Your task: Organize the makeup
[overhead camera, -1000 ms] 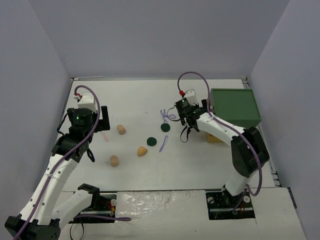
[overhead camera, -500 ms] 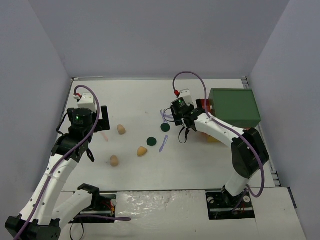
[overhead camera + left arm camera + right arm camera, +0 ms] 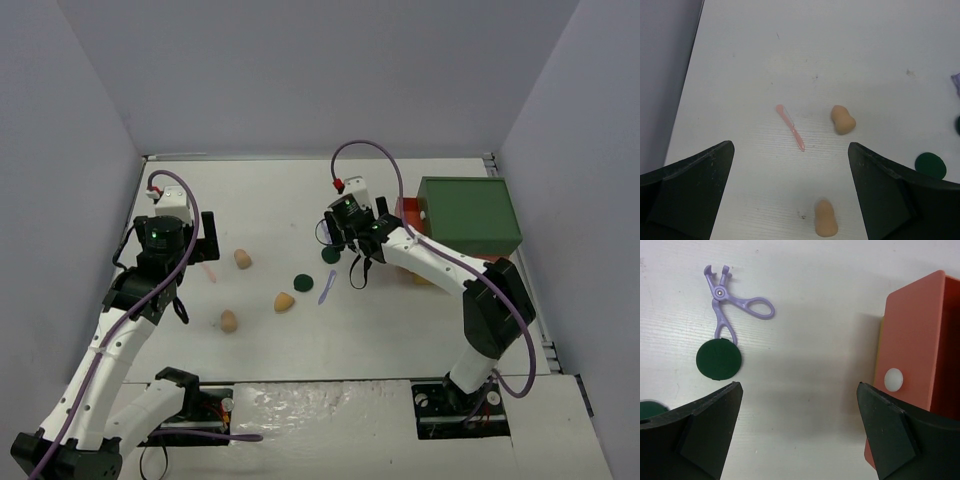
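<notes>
left hand (image 3: 790, 147): wide apart, empty, over the one pink stick (image 3: 790, 128)
right hand (image 3: 799, 386): wide apart, empty
sponges (image 3: 243, 259) (image 3: 285, 301) (image 3: 229, 321): I count three, scattered on tabletop (image 3: 400, 330)
green discs (image 3: 329, 255) (image 3: 303, 282): two
lilac tools (image 3: 722, 295) (image 3: 327, 287): two, beside discs

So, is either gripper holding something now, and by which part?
No, nothing is held. The left gripper stands open above the pink stick, the right gripper open near the lilac tool.

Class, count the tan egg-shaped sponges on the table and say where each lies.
3. Far sponge: right of the pink stick. Middle sponge: beside a dark green disc. Near sponge: closest to the arm bases. None looks hidden.
</notes>
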`<state>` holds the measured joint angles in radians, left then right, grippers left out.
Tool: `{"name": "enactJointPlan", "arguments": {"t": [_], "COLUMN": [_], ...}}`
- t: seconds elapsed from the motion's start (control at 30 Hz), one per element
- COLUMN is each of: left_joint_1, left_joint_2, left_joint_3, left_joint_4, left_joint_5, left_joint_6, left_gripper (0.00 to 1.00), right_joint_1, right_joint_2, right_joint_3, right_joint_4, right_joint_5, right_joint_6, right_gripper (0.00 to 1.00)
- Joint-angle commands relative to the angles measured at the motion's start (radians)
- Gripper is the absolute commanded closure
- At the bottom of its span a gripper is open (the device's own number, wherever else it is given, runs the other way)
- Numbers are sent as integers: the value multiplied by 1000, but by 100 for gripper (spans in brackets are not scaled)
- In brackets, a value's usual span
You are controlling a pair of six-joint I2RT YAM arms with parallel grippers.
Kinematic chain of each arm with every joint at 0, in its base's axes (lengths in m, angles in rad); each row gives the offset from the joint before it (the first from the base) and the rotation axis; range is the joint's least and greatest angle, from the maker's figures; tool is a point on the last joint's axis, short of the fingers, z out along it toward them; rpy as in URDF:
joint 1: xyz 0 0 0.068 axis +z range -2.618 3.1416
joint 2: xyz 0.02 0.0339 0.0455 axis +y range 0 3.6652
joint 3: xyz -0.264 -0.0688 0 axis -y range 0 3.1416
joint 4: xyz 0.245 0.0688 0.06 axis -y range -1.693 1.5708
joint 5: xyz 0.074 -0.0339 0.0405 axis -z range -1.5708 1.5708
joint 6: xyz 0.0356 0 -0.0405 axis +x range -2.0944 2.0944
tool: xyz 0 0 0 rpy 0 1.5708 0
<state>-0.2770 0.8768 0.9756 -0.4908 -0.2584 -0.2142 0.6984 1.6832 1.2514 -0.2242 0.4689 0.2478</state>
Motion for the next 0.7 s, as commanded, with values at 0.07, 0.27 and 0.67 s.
{"name": "enactJointPlan", "arguments": {"t": [0.07, 0.27, 0.67], "left_joint_1": [12, 13, 18], "left_joint_2": [-13, -15, -13], "left_joint_3": [21, 21, 20], "left_joint_4": [52, 52, 51], "left_joint_5": [8, 12, 17], "left_joint_6": [-16, -16, -16], "left_gripper": [3, 3, 3], "right_joint_1": [7, -84, -173], "right_joint_2": [-92, -124, -102], "right_joint_3": [77, 42, -13], "right_joint_4": [-41, -59, -9], "right_joint_5": [189, 109, -97], "right_joint_6": [25, 31, 24], "right_gripper": [3, 2, 2]}}
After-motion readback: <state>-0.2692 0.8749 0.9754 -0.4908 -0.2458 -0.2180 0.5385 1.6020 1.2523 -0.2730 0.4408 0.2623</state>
